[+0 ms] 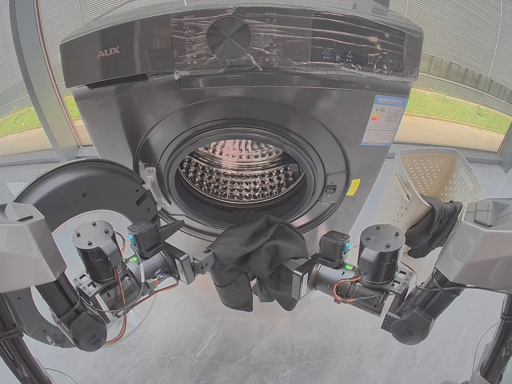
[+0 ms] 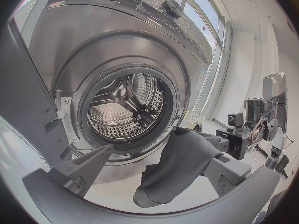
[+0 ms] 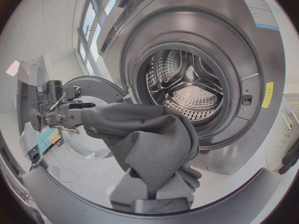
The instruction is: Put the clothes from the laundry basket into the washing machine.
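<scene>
The step in hand is carrying one piece to the washing machine (image 1: 106, 118). A dark garment (image 1: 256, 252) hangs bunched just in front of the machine, below the lip of its round opening and clear of the floor (image 1: 213, 342), not yet inside. The right gripper (image 3: 152, 189) has its jaws closed tight on a fold of the cloth. The left gripper (image 2: 160, 159) has its jaws spread wide; the garment lies draped against one of them, with nothing pinched between.

The door (image 1: 80, 188) stands swung open on the machine's side toward the robot's left. The drum (image 1: 240, 180) shows bare steel with no clothes in it, so the task looks to be near its start. Next, I judge, the bundle must be lifted over the opening's lip and pushed well into the drum before release, with trailing folds kept off the rim.

The laundry basket (image 1: 432, 172) stands beside the machine, toward the robot's right. A second dark garment (image 1: 434, 225) hangs over its front rim.
</scene>
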